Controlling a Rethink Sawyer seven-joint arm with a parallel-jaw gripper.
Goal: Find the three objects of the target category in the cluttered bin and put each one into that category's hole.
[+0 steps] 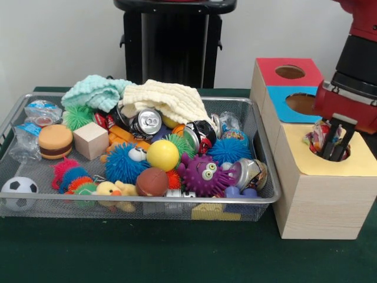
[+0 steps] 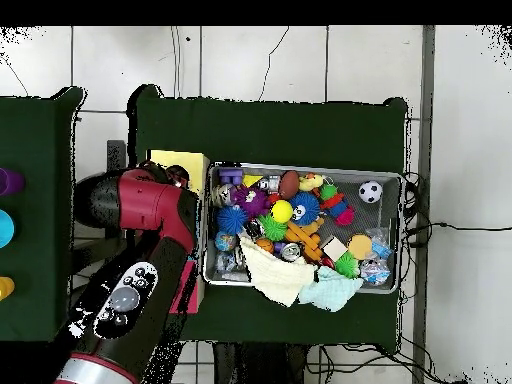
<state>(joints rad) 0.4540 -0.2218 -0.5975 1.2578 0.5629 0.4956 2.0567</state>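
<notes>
a crinkled, multicoloured wrapper [image 1: 318,137] was seen at the right of the front view, half sunk into the round hole of the yellow-topped box section [image 1: 359,160]. it was pinched between the dark fingers of the gripper [image 1: 337,154], whose jaws were closed on it, the tips reaching into the hole's mouth. the wrapper was judged to be light, thin and easily crushed, probably slick foil or plastic; a hold on a bunched fold, as here, seemed safer than one on a flat face, which would likely slip. it was also judged liable to cling to a finger on release.

behind that section, toward the upper left, a blue-topped section [image 1: 281,97] and a red-topped section [image 1: 268,68] were seen, each with its own hole, both apparently empty.

to the left, the wire mesh bin [image 1: 259,132] was seen heaped with clutter: a crushed drink can [image 1: 145,122], spiky rubber balls including a purple one with eyes [image 1: 203,174], a yellow ball [image 1: 162,155], a toy hamburger [image 1: 55,141], a wooden cube [image 1: 91,140], a small soccer ball [image 1: 16,193], and knitted cloths [image 1: 168,99] at the back. similar wrappers [image 1: 232,125] were noted at the bin's right end.

in the overhead view, the gripper itself was hidden beneath the red arm [image 2: 150,205].
</notes>
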